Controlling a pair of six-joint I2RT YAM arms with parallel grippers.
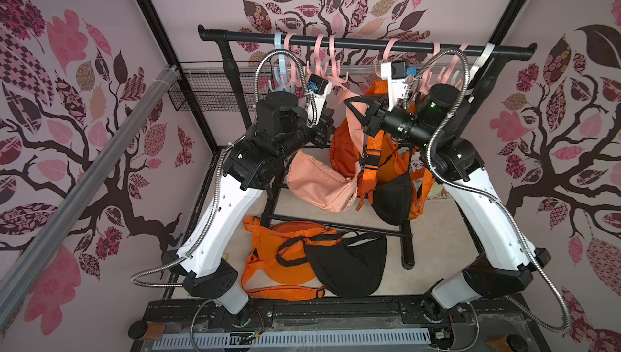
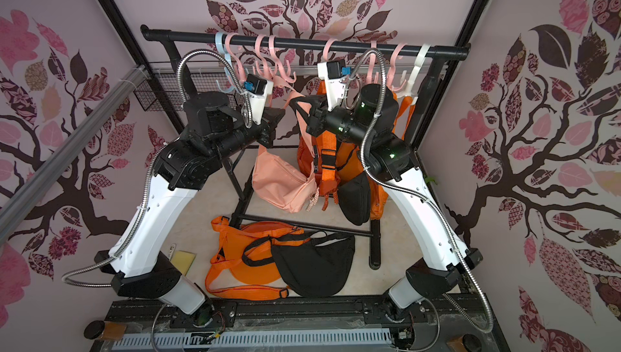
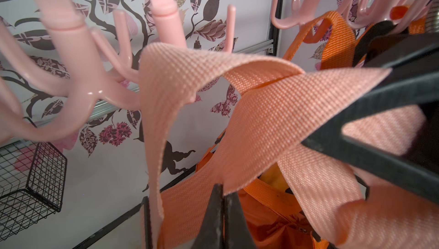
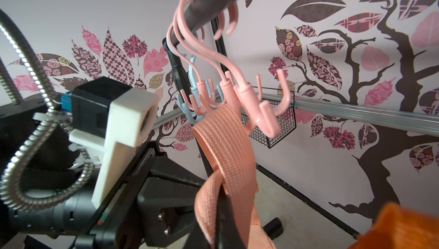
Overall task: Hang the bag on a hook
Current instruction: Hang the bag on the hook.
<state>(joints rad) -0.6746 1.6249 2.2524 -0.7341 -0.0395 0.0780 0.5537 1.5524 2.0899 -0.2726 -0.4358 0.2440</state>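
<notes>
Writing: a small white tag (image 2: 172,247) lay beside the left arm's base; its marks were too small to read.
Surface: pale beige and smooth (image 1: 437,242), with a black rail base along its near edge.
Room: the walls (image 1: 84,132) carried a pattern of dark brown branches with pink and patterned leaves; black frame posts stood in the corners and a black wire basket (image 3: 35,183) was fixed to the wall.
Rack: a black rail (image 1: 336,41) crossed the back and carried pink hooks, one blue hook (image 1: 280,61) and one white hook (image 1: 484,56).
Peach bag: the peach bag (image 1: 316,184) hung in the air between the two arms, above the surface and below the rail.
Peach strap: the peach strap (image 3: 273,107) rose as a loop just beside a pink hook (image 4: 259,107); whether it lay over a prong could not be told.
Left gripper: the left gripper (image 3: 223,192) was closed, pinching the peach strap.
Right gripper: the right gripper (image 1: 351,108) was closed on the same strap, higher up.
Hanging already: an orange backpack (image 1: 342,145) and a black bag (image 1: 391,195).
On the surface: an orange bag (image 1: 268,256) with a black sling bag (image 1: 349,266) partly over it.
</notes>
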